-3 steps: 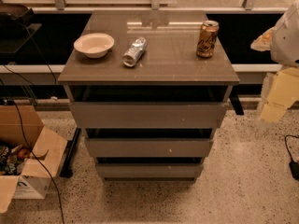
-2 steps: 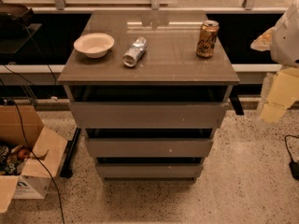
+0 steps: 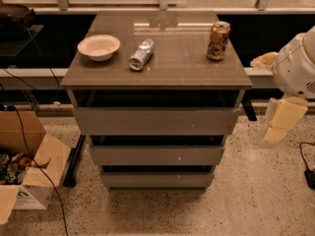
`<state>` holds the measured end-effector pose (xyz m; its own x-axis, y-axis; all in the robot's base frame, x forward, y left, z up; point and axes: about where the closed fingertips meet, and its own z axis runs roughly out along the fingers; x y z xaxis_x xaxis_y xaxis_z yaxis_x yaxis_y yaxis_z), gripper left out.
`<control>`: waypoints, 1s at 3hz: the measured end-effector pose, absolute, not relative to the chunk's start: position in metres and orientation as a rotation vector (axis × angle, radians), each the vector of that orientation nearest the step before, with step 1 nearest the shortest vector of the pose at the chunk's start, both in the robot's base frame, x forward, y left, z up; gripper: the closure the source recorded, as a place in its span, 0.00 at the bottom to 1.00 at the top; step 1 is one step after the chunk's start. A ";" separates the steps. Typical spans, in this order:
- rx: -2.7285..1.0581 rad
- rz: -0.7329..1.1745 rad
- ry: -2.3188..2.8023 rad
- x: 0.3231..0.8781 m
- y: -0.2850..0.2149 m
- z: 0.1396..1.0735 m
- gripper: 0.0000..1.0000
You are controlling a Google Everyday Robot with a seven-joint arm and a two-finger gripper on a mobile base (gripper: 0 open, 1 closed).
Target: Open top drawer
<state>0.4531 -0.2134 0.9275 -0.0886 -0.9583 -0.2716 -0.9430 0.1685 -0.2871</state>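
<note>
The top drawer (image 3: 155,121) is the widest of three grey-brown handleless fronts in a small cabinet, just under the cabinet's top (image 3: 162,73). A dark gap shows above its front panel. Two narrower drawer fronts (image 3: 156,155) sit below it. My arm comes in at the right edge with a white rounded joint (image 3: 295,68). My gripper (image 3: 283,122), a cream-coloured piece, hangs down to the right of the cabinet at about the height of the top drawer. It is apart from the drawer and touches nothing.
On the cabinet's top stand a white bowl (image 3: 98,46), a crushed silver can (image 3: 141,54) on its side and an upright gold can (image 3: 218,41). An open cardboard box (image 3: 27,173) and cables lie on the floor at the left. A black plug (image 3: 310,178) lies at the right.
</note>
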 end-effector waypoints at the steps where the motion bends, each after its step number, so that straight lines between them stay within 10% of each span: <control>1: -1.799 0.077 2.017 0.462 -0.210 0.874 0.00; 3: -1.772 0.130 2.065 0.468 -0.205 0.845 0.00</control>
